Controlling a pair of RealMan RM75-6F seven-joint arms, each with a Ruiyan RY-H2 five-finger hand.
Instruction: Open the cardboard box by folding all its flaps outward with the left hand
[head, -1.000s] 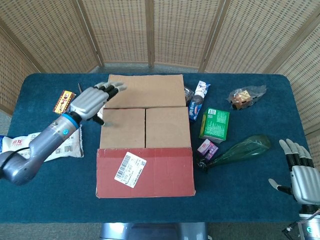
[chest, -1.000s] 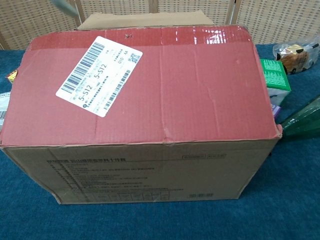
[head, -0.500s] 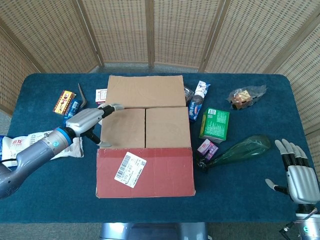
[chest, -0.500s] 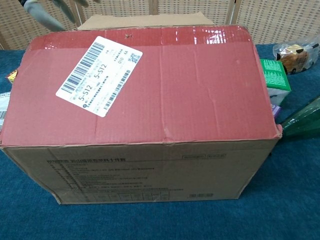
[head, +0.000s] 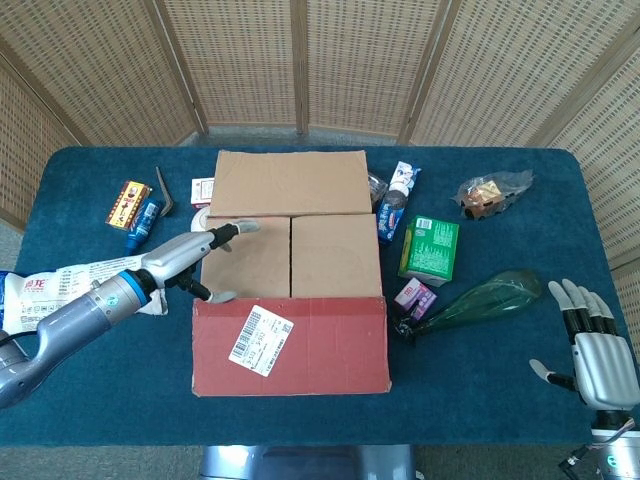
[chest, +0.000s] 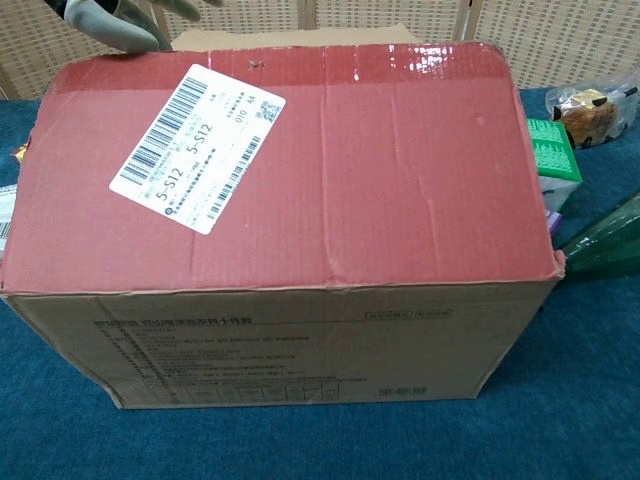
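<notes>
The cardboard box (head: 290, 270) sits mid-table. Its near flap (head: 290, 345), red with a white barcode label (head: 260, 338), is folded inward over the box, and the far flap (head: 292, 182) lies folded back. Two inner flaps (head: 292, 256) lie flat and closed. My left hand (head: 192, 254) is at the box's left edge, fingers spread over the corner of the left inner flap, thumb near the red flap's corner; it holds nothing. In the chest view the red flap (chest: 290, 165) fills the frame, the left hand (chest: 120, 15) just above it. My right hand (head: 592, 345) rests open at the table's near right.
Snack packets (head: 128, 203) and a white bag (head: 60, 285) lie left of the box. To the right lie a tube (head: 398, 200), a green box (head: 430, 248), a small purple box (head: 414, 296), a green bottle (head: 485, 296) and a wrapped item (head: 490, 193).
My left hand has moved from the box's far-left corner down toward me along the left edge, reaching the left inner flap's near corner. The red flap tilted slightly. The right hand stayed put.
</notes>
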